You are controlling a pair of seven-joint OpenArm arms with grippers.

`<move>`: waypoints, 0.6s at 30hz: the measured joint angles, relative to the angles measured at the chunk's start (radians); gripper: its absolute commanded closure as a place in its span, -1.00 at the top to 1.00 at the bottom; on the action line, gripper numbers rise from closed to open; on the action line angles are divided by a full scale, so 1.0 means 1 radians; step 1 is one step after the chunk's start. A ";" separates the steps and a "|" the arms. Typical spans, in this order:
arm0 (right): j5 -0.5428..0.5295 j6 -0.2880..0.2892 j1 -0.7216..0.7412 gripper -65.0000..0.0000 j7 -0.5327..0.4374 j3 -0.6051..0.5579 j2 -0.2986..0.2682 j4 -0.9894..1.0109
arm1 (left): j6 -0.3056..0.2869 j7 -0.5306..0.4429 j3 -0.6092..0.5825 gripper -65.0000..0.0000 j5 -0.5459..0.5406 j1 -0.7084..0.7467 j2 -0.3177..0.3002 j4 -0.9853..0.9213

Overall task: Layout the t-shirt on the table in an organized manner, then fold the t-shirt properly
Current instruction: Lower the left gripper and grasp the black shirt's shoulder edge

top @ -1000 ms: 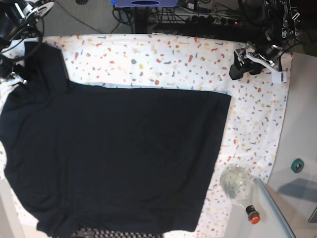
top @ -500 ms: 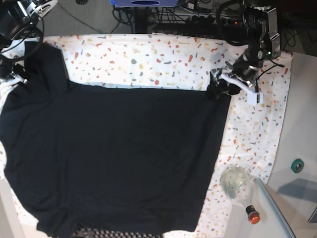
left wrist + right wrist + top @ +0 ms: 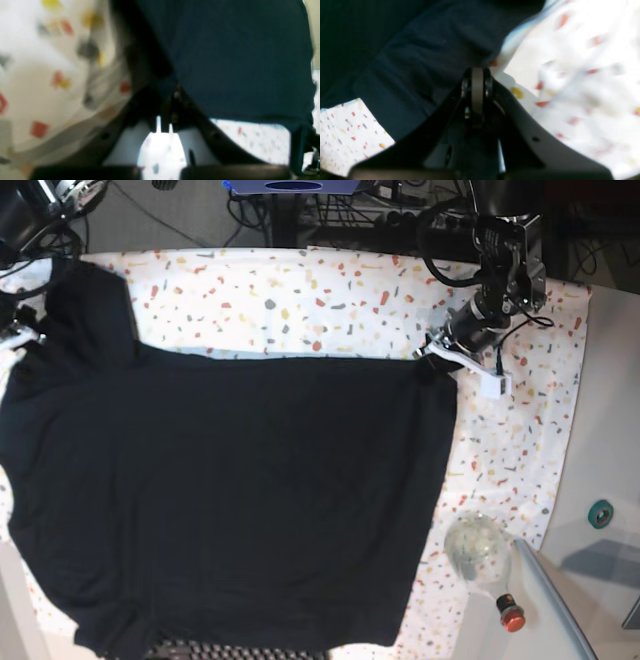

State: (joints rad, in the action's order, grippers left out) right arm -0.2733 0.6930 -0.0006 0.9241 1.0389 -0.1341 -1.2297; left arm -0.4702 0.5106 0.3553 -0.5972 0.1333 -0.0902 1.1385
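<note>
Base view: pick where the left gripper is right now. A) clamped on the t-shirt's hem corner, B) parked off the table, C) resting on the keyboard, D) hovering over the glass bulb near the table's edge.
A: the left gripper sits right at the far hem corner of the t-shirt, and the left wrist view shows its jaws closed together with dark fabric pinched between them.

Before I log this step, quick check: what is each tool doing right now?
Left tool: shut on the t-shirt at its hem corner.
Right tool: shut on the t-shirt's sleeve edge.
</note>
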 measured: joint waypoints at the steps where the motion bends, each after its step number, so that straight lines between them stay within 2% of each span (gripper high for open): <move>1: -0.006 0.000 -0.004 -1.00 0.020 0.000 -0.001 -0.023 | 0.003 0.003 -0.001 -1.00 0.008 0.008 -0.002 0.019; 5: -0.007 0.001 -0.013 -1.00 0.130 0.004 0.016 -0.124 | 0.011 0.010 -0.002 -1.00 0.019 0.094 -0.020 0.164; 12: -0.007 0.004 -0.071 -1.00 0.234 0.002 0.081 -0.322 | 0.157 0.011 -0.004 -1.00 0.009 0.212 -0.019 0.404; 18: -0.007 0.005 -0.071 -1.00 0.296 0.002 0.079 -0.371 | 0.183 0.018 -0.016 -1.00 0.014 0.264 -0.020 0.472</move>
State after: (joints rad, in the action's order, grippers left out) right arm -0.2806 0.6975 -0.0711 1.2205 1.0405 -0.0555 -1.6005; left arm -0.2867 0.5285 0.3393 -0.5835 0.3969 -0.1101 1.6100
